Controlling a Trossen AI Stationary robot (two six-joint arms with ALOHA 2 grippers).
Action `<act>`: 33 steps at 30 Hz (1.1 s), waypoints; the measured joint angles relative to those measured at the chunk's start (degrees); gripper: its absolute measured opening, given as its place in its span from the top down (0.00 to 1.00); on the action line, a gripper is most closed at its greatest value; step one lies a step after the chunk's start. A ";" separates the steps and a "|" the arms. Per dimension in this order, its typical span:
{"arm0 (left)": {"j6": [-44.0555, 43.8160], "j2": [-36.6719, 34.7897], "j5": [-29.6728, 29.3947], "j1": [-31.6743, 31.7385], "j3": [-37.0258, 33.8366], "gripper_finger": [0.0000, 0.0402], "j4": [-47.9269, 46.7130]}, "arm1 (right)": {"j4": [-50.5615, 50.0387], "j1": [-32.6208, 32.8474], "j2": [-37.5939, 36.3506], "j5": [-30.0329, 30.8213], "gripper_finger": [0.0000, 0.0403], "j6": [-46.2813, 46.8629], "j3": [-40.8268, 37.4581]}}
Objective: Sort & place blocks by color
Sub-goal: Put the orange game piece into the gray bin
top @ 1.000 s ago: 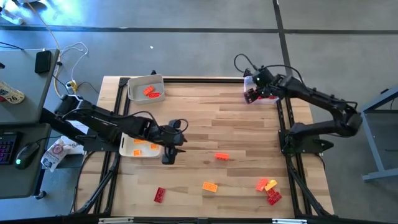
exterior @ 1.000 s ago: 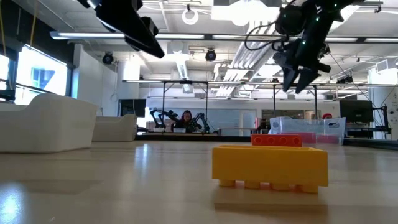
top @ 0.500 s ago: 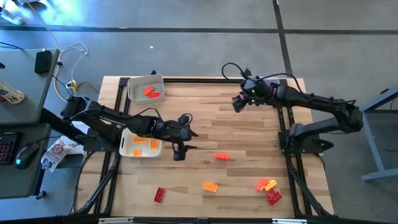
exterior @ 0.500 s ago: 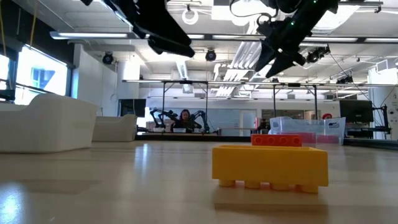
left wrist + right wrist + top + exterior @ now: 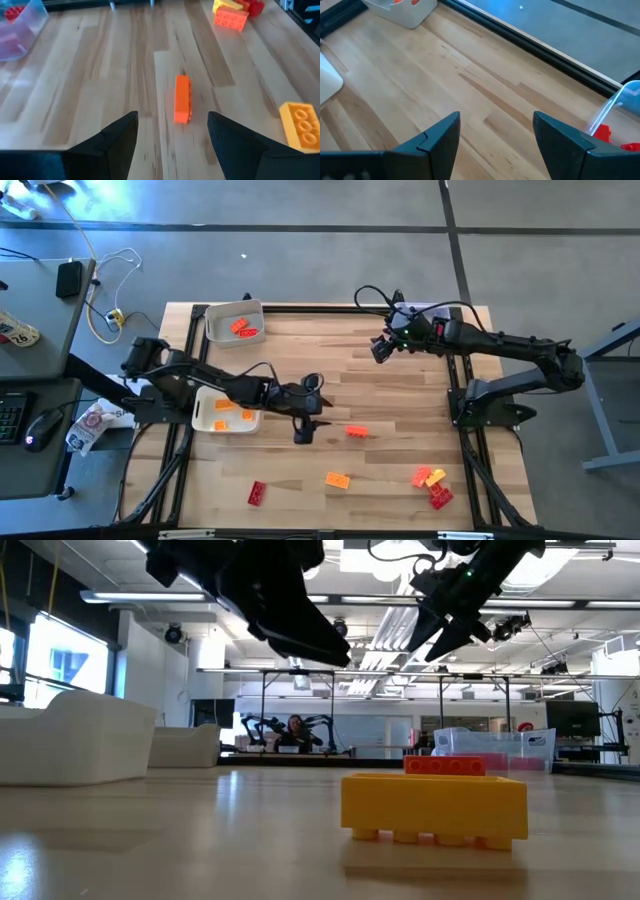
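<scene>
My left gripper stands open above the table's middle, slanting down toward the right. An orange block lies flat on the wood just ahead of its fingertips, also in the high view. My right gripper hangs open and holding nothing over the far right part of the table. A red block, an orange block and a red and yellow cluster lie near the front edge. In the low view a yellow block sits close by, with a red one behind it.
A white tray with red and orange blocks stands at the far left corner. Another white tray with yellow-orange blocks lies under my left arm. A clear tray holding red blocks stands at the far right. Bare wood lies between the two grippers.
My left gripper has gone toward the table's right edge and down, from beside the near white tray toward the orange block. My right gripper has swung away from the clear tray toward the table's middle, then kept still.
</scene>
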 joint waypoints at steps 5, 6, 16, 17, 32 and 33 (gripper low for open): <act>-0.04 3.48 0.88 0.00 0.00 0.43 4.45 | 0.00 0.00 0.00 0.03 0.41 0.04 0.00; -0.09 4.30 1.37 0.00 0.02 0.43 6.04 | 0.00 0.00 0.00 0.02 0.41 0.04 0.00; -0.60 10.51 4.19 0.00 0.02 0.43 12.10 | 0.00 0.00 0.03 0.04 0.41 1.10 0.00; -0.61 10.86 4.19 0.00 0.02 0.43 12.61 | 0.00 0.00 0.07 0.04 0.41 1.08 0.00; 0.81 10.95 4.23 0.98 1.32 0.43 15.67 | 0.03 0.00 0.09 0.63 0.41 2.41 0.00; 0.78 10.95 4.37 1.25 1.96 0.43 15.62 | 0.03 0.00 0.09 1.04 0.41 2.42 0.00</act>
